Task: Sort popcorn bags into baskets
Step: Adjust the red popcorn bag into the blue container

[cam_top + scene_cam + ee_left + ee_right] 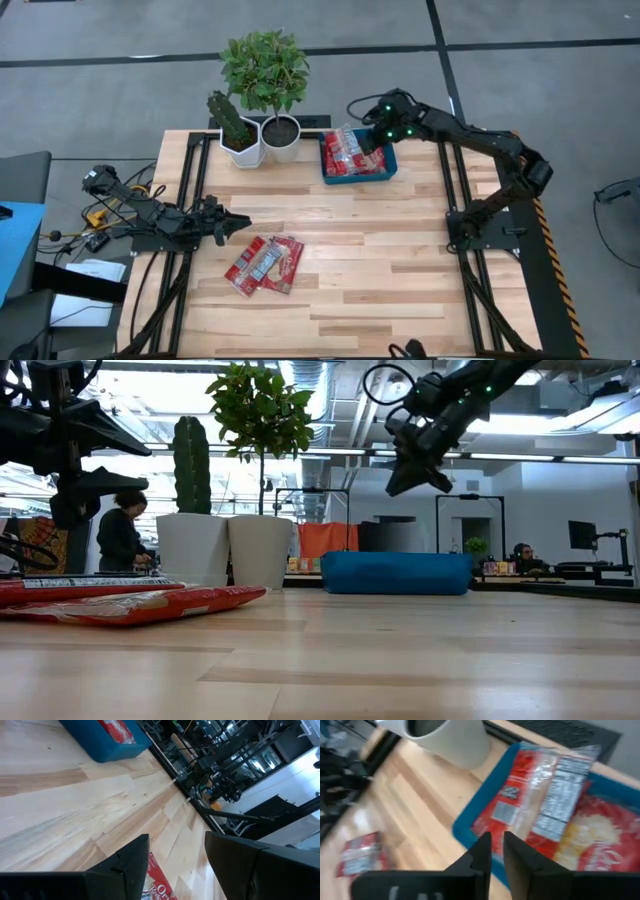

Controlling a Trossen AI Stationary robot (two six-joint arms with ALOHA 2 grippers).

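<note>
Red flat popcorn packets (264, 264) lie on the wooden worktop (400, 260) near the open, empty left tool (236, 224), while the nearly closed, empty right tool (372, 138) hangs above the shallow blue tray (390, 168).

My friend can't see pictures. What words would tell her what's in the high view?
From above, the right claw hangs over a blue tray of red popcorn bags at the wooden table's far edge. The left claw waits open near more bags lying mid-table, and two potted plants stand beside the tray.

The blue tray (396, 573) wall hides its packets in the low view; background people are plainly visible.
</note>
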